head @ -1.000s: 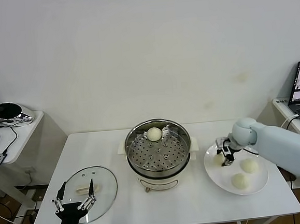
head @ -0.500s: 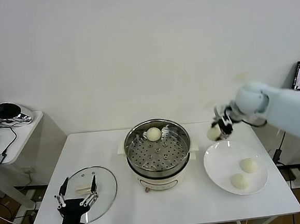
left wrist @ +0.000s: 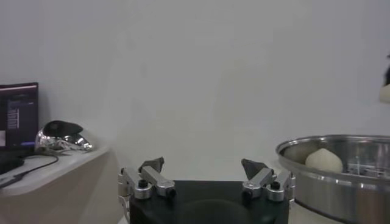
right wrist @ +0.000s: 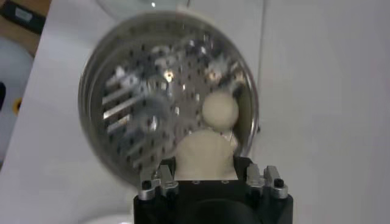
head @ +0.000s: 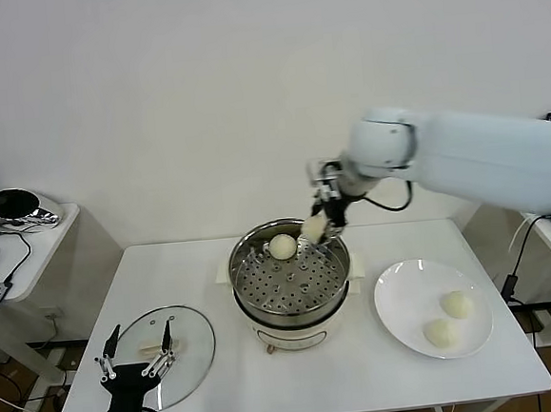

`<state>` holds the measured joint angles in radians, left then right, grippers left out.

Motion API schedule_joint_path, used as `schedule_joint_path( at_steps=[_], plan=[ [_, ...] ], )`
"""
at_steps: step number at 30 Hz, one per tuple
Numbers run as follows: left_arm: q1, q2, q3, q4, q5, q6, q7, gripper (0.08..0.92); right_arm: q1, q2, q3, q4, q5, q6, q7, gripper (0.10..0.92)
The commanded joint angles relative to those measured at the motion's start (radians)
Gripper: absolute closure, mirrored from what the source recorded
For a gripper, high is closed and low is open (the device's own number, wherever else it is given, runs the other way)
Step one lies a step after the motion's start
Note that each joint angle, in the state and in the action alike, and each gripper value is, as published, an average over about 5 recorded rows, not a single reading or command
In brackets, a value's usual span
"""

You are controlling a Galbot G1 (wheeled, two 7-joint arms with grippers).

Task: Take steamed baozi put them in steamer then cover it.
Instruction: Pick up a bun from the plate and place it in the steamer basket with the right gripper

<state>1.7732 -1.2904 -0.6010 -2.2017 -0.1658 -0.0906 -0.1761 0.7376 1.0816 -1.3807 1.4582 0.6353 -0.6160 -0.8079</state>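
Observation:
My right gripper [head: 319, 224] is shut on a cream-white baozi [head: 313, 228] and holds it over the back right rim of the steel steamer [head: 289, 274]. In the right wrist view the held baozi [right wrist: 205, 155] fills the jaws above the perforated tray [right wrist: 146, 109]. One baozi [head: 283, 246] lies at the back of the tray; it also shows in the right wrist view [right wrist: 219, 109]. Two more baozi [head: 456, 304] [head: 441, 333] lie on the white plate [head: 402, 301]. The glass cover [head: 190, 335] lies flat at the table's front left. My left gripper [head: 135, 355] is open and empty over the cover's near edge.
A side table [head: 30, 246] with a shiny helmet-like object [head: 18, 206] stands at the left. The steamer rim [left wrist: 341, 170] and its baozi [left wrist: 323, 160] show in the left wrist view. The white wall is close behind the table.
My right gripper lifted a baozi off the plate and carried it left to above the steamer's back right rim. The plate now holds two baozi. The left gripper barely shifted.

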Motion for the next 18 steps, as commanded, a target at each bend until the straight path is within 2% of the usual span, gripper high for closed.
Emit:
schedule_joint_path(
  at_steps=[1, 18],
  plan=[
    [0.001, -0.004, 0.0, -0.006, 0.001, 0.0, 0.0, 0.177, -0.084, 0.215, -0.005, -0.112, 0.107, -0.082, 0.081, 0.431],
    [0.014, -0.012, -0.005, -0.029, 0.0, -0.003, -0.002, 0.177, -0.292, 0.35, 0.052, -0.315, 0.009, -0.108, 0.131, 0.431]
  ],
)
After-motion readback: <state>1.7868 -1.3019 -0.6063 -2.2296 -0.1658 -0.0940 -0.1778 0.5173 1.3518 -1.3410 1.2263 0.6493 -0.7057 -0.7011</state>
